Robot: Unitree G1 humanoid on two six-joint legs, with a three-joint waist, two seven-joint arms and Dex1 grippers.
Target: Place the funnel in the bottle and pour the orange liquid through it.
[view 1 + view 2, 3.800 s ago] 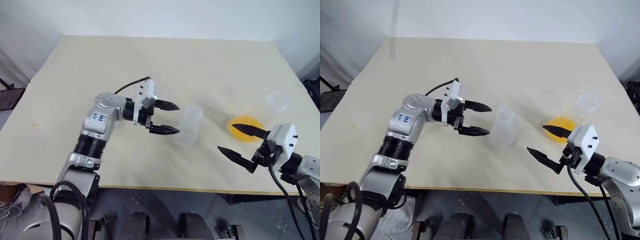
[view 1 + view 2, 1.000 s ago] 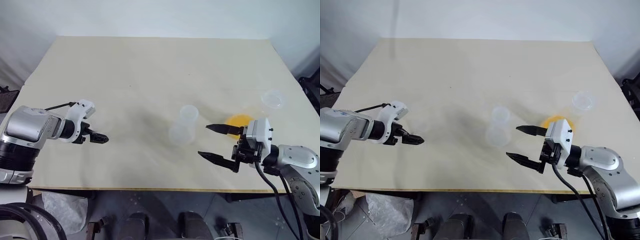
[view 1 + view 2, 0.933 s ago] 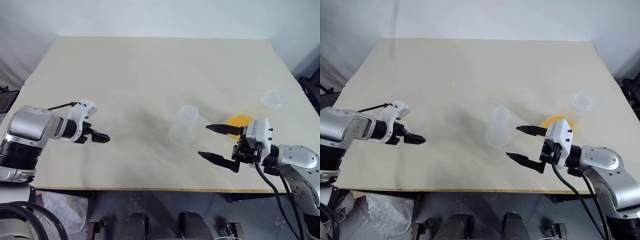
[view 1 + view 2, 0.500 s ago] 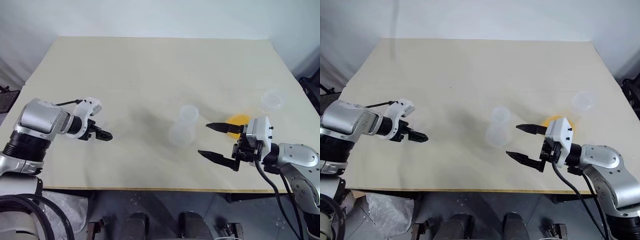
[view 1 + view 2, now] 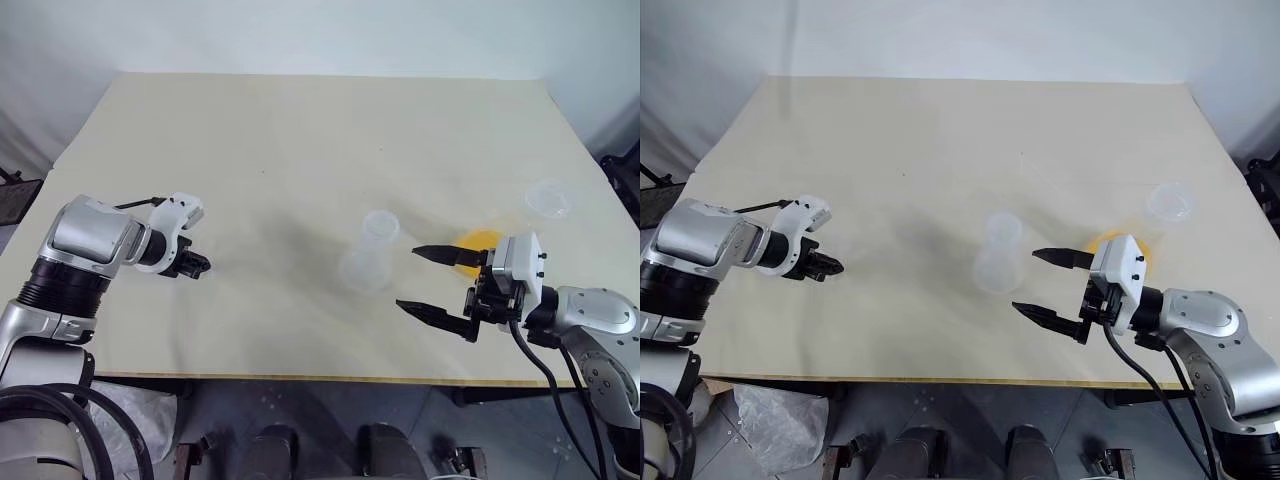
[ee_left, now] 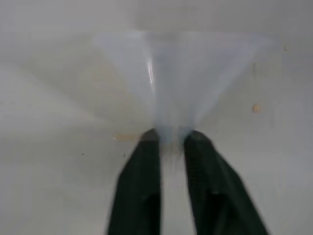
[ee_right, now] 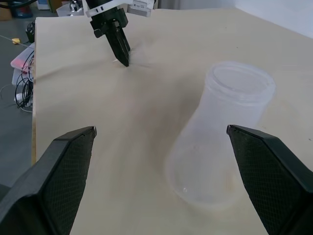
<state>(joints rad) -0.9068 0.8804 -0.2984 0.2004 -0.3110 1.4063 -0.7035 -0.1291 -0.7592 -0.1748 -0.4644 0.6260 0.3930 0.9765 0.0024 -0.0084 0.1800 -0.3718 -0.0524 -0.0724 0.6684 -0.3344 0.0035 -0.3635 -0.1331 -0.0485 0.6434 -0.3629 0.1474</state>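
Two claws work over the pale beige desk (image 5: 300, 130). The left claw (image 6: 171, 139) points down at the desk far to the left of the clear colourless plastic bottle with a flared base and wide neck (image 5: 368, 252), and its black fingers (image 6: 142, 186) are pressed together on the thin spout of the small clear plastic funnel (image 6: 181, 73), whose wide cone faces away from the claw. The right claw (image 5: 432, 282) hangs level just to the right of the bottle, its two fingers spread wide and holding nothing. The bottle stands upright near the middle of the desk. The translucent orange liquid (image 5: 480, 241) shows as a bright pool right of the bottle, behind the right claw. The open rim of the clear container that holds the liquid shows further right of the bottle.
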